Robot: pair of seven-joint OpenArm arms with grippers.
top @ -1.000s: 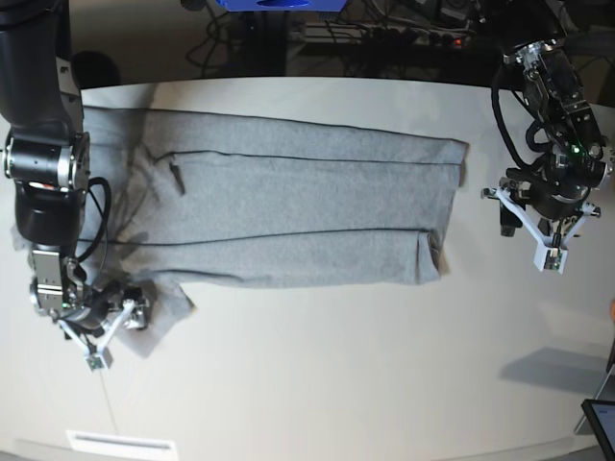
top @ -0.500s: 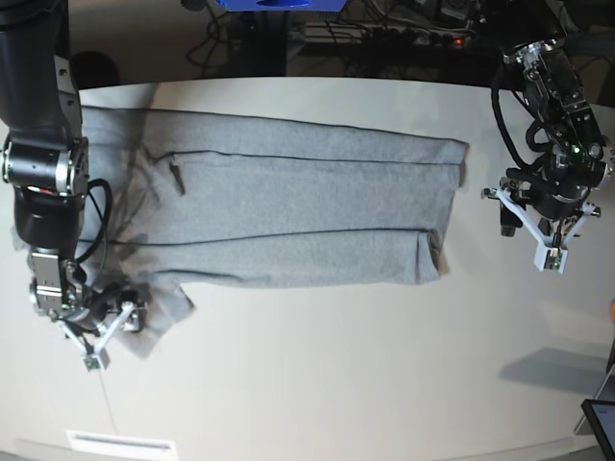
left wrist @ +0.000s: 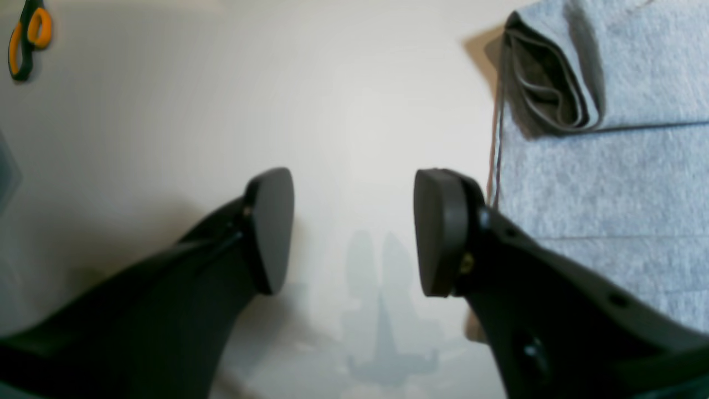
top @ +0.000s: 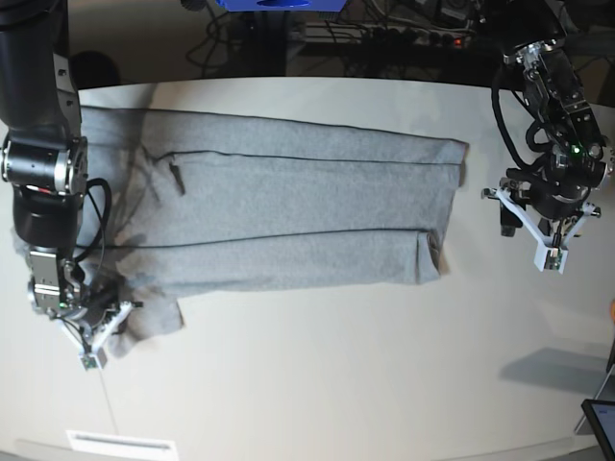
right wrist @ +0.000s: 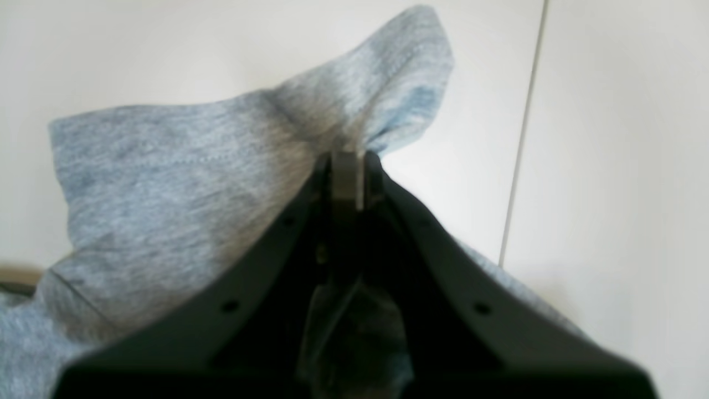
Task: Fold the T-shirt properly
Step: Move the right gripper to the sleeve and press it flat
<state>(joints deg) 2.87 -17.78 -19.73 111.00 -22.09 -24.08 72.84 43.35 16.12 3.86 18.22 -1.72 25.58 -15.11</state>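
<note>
The grey T-shirt (top: pixel 298 206) lies across the table, folded lengthwise into a long band. One sleeve (top: pixel 154 317) sticks out at the near left. My right gripper (top: pixel 104 338) is shut on that sleeve; in the right wrist view the cloth (right wrist: pixel 183 177) is pinched at the closed tips (right wrist: pixel 348 177) and bunches up beyond them. My left gripper (top: pixel 538 240) hangs open over bare table, just right of the shirt's folded end (left wrist: pixel 554 83). Its two pads (left wrist: pixel 274 227) stand wide apart with nothing between them (left wrist: pixel 352 230).
An orange-handled tool (left wrist: pixel 25 36) lies on the table beyond the left gripper. A thin seam line (right wrist: pixel 520 138) runs across the tabletop. Cables and dark gear (top: pixel 384 34) sit behind the table's far edge. A dark device corner (top: pixel 601 418) shows at the near right.
My right gripper has closed from wide open onto the sleeve, and the sleeve's loose corner has drawn in towards it. The left arm has not moved.
</note>
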